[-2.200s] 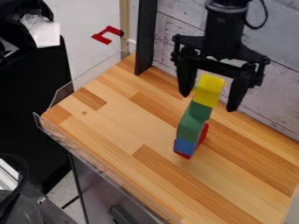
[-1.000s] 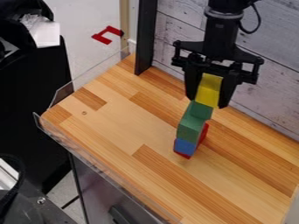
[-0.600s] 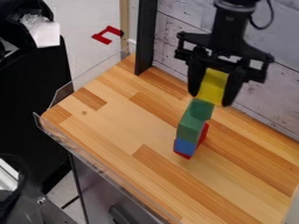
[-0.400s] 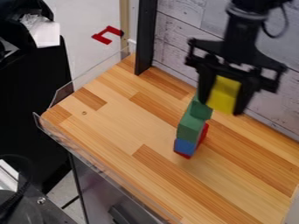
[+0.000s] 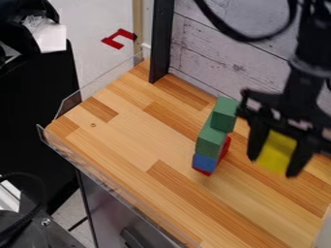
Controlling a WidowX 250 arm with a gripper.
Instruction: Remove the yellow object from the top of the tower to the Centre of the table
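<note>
One yellow block (image 5: 278, 151): seen from the camera above, clasped at the right of the view, apart from the tower and tilted; its height over the desk cannot be told.
Gripper (image 5: 274, 166): black, pointing downward, its two fingers parted by about the width of the yellow block and closed on its opposite sides.
Robot arm (image 5: 309, 58): black, entering from the upper right corner, with a dark cable (image 5: 249, 37) looping before the wall.
Tower top: a green block (image 5: 225, 112), bare on its upper face, sits above a second green block (image 5: 211, 140).
Tower base: a blue block (image 5: 205, 162) shows beneath the green pair, with red (image 5: 225, 148) visible beside it and along the foot.
Desk (image 5: 136, 140): striped wood in light and darker tones, bordered by a clear guard (image 5: 107, 87) on the left.
Backdrop: pale wooden planks (image 5: 217, 53) stand behind, beside a black upright post (image 5: 161, 41).
Floor: a red bracket-shaped mark (image 5: 111, 42) lies beyond the far left corner.
</note>
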